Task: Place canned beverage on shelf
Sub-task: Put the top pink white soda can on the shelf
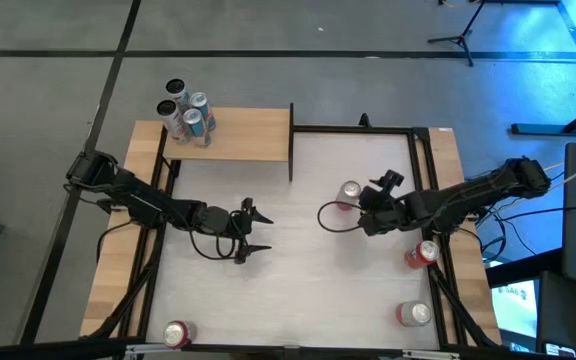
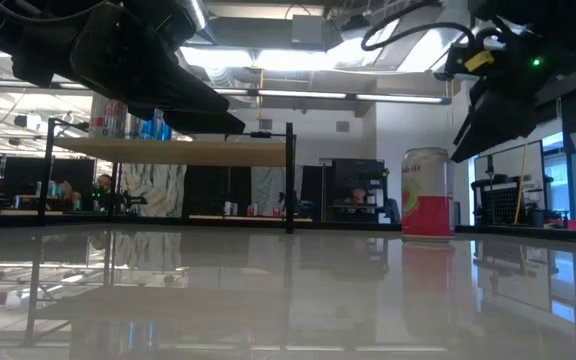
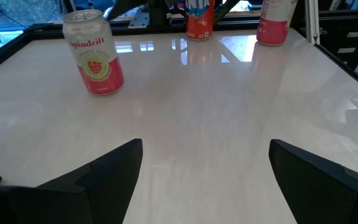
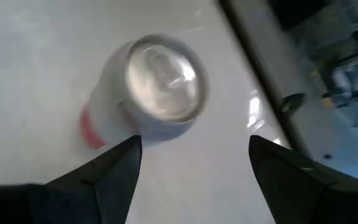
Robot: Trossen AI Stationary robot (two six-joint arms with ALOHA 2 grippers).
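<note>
A white and red beverage can [image 1: 349,195] stands upright on its base on the white tabletop, right of centre; it also shows in the low view as the can [image 2: 426,192]. My right gripper [image 4: 194,162] hovers open just above and to the right of this can [image 4: 154,87], tilted down at its silver top and touching nothing. My left gripper [image 1: 253,230] waits open over the table's middle, facing the can [image 3: 94,60]. The tan shelf [image 1: 243,135] with a black edge stands at the far left, and several cans [image 1: 186,112] stand on its left end.
Two more red cans [image 1: 423,253] [image 1: 415,314] stand by the table's right edge and one [image 1: 176,333] near the front left corner. A black frame [image 1: 353,128] borders the far side. A cable loop [image 1: 328,215] hangs by my right gripper. Bare tabletop [image 1: 298,290] lies between the arms.
</note>
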